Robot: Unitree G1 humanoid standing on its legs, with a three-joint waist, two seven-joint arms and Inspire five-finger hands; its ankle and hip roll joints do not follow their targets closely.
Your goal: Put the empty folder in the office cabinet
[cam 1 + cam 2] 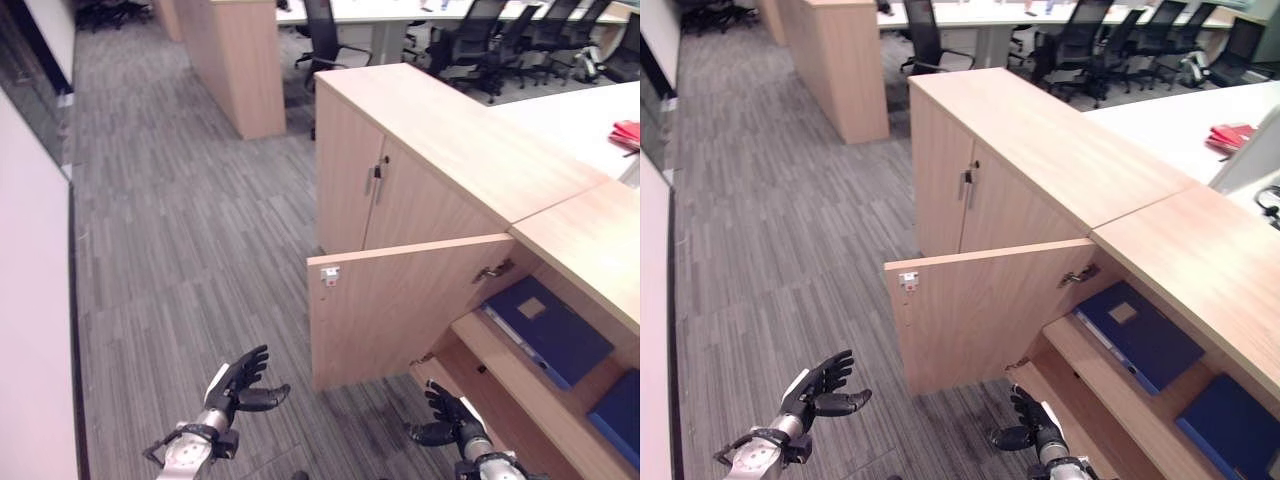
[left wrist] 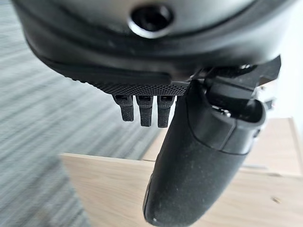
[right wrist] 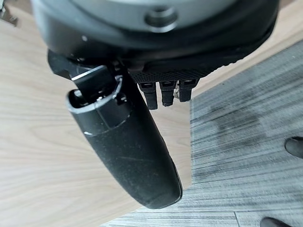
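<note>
I see the cabinet (image 1: 450,150) across the frame's right with its door (image 1: 400,300) swung open at centre, a blue folder (image 1: 550,330) lying on the shelf (image 1: 510,365) at lower right, and my left hand (image 1: 240,385) and right hand (image 1: 448,415) low down, both relaxed and empty.
</note>
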